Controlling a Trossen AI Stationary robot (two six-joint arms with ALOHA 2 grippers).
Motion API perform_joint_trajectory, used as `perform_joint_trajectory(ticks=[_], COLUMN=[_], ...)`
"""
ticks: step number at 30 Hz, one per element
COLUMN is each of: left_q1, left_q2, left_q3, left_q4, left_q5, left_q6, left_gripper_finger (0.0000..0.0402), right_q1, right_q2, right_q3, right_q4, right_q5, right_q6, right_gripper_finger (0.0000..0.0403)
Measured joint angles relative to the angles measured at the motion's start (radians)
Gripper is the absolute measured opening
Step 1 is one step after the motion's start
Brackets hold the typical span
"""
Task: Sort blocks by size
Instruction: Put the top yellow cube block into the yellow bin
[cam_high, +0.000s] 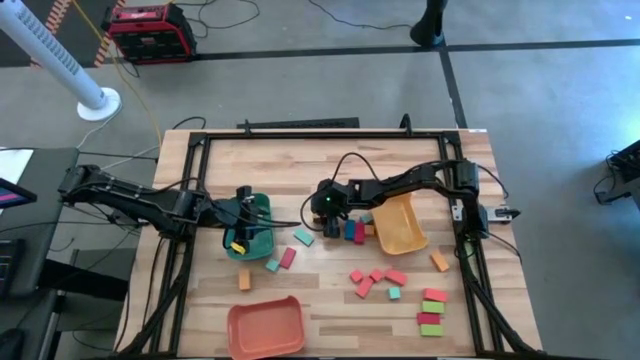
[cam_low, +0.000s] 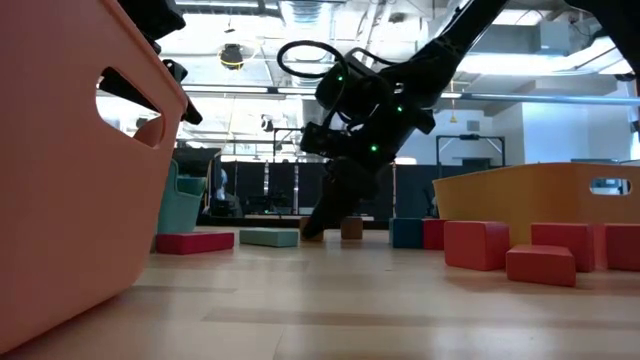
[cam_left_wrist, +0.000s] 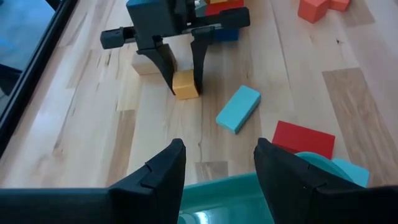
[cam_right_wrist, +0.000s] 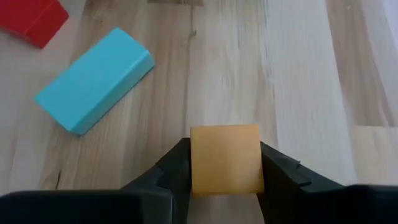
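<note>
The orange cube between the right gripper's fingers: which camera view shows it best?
The right wrist view: the orange cube fills the gap in the right gripper. The left wrist view shows it smaller; the low view only partly; the high view hides it.

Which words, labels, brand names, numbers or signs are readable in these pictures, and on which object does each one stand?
None can be read.
Red and black case on the floor: pale marking on top, too small to read.
Blocks, including the orange cube between the right gripper fingers and the teal block: plain faces.
Trays, such as the salmon-red tray: no text visible.
</note>
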Motion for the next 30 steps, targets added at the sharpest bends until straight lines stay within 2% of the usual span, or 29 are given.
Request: perform_joint_trajectory(ticks=[4, 9, 13, 19, 26, 30], left_q1=[0.0, 0.0, 0.0, 0.0, 0.0, 0.0], left_q2=[0.0, 0.0, 0.0, 0.0, 0.0, 0.0], left_q3=[0.0, 0.0, 0.0, 0.0, 0.0, 0.0], left_q4=[0.0, -0.012, -0.018, -0.026, -0.061, -0.074], left_q5=[0.0, 0.0, 0.0, 0.0, 0.053, 0.055], left_q6=[0.0, 0.0, 0.002, 0.0, -0.025, -0.031], left_gripper_finger=[0.0181, 0.0181, 0.0181, 0.0181, 0.0181, 0.0181], right_q1=[0.007, 0.026, 0.042, 0.062, 0.08, 0.102], right_q2=[-0.006, -0.041, -0.114, -0.263, -0.389, -0.418], right_q3=[0.002, 0.055, 0.099, 0.1, 0.101, 0.101], right_q4=[-0.014, -0.178, -0.258, -0.34, -0.595, -0.759], right_q5=[0.001, 0.002, 0.004, 0.02, 0.116, 0.153], right_q6=[0.017, 0.02, 0.019, 0.019, 0.103, 0.179], right_gripper_finger=[0.016, 0.0171, 0.018, 0.0161, 0.0184, 0.0176])
